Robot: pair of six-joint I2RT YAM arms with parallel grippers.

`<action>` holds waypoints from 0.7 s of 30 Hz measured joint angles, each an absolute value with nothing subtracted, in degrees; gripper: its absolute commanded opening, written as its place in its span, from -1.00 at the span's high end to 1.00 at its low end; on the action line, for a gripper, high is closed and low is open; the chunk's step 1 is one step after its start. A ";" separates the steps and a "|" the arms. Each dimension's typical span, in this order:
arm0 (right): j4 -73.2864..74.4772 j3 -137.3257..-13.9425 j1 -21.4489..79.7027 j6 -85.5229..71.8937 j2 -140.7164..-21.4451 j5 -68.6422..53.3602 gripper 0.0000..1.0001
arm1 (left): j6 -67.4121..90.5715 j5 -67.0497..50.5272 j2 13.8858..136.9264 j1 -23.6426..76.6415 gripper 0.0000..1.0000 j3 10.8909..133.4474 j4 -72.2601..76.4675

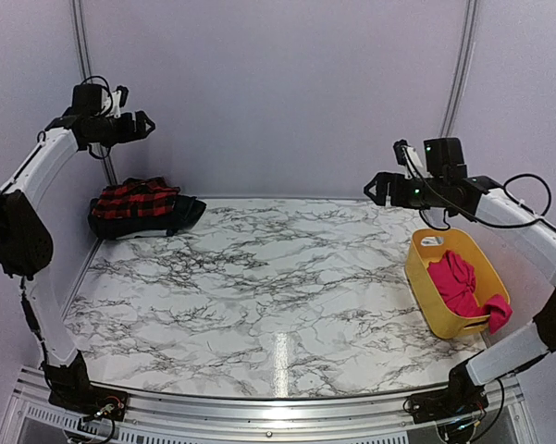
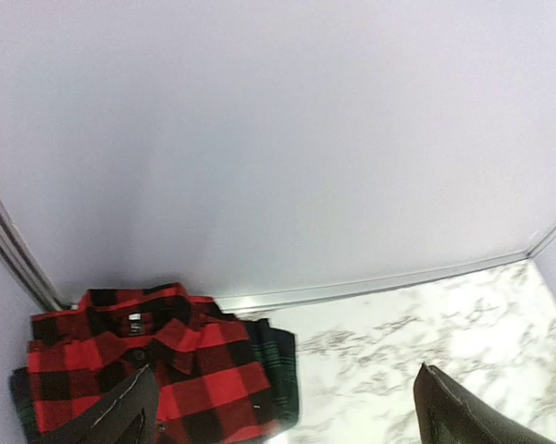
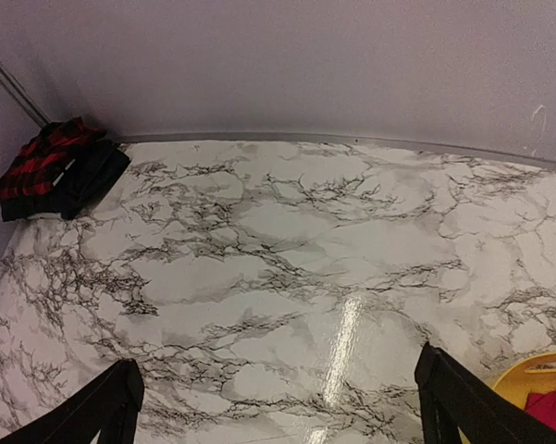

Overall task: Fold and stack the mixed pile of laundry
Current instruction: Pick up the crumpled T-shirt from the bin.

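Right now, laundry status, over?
Left gripper, right gripper open, empty. Red checked shirt folded on dark plaid garment, far left. Pink garment unfolded in yellow tub. Nothing blocking.

The left arm (image 1: 39, 168) and right arm (image 1: 527, 233) wear glossy white shells between black joints, with bulky black elbows. The left gripper (image 1: 149, 125) and right gripper (image 1: 371, 191) are matte black. Thin black cables loop at both wrists, and small green lights glow on the right one.

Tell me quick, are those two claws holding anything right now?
Left gripper: open, holding nothing.
Right gripper: open, holding nothing.
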State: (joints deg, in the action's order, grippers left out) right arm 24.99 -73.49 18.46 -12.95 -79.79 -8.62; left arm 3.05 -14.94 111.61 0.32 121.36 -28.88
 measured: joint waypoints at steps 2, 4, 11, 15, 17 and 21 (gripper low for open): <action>24.97 -71.88 16.67 -12.88 -77.34 -9.15 -0.97 | 7.79 -19.00 107.55 -0.23 -0.98 115.07 -25.52; 25.71 -70.87 15.03 -12.82 -75.64 -9.41 -0.97 | 12.86 -21.56 103.53 -0.45 -0.98 108.66 -23.51; 33.36 -68.73 8.80 -12.36 -72.64 -8.36 -0.97 | 16.16 -17.76 94.80 6.68 -0.98 96.77 -24.43; 40.62 -67.16 5.67 -12.14 -71.59 -4.75 -0.97 | 13.89 -10.92 91.98 14.04 -0.98 91.66 -26.13; 42.89 -65.47 2.90 -12.05 -71.59 -4.05 -0.97 | 12.58 -6.74 91.42 16.34 -0.98 89.32 -26.96; 46.59 -61.78 -4.89 -12.03 -72.62 -2.04 -0.97 | 11.60 1.41 90.89 18.02 -0.98 84.51 -26.76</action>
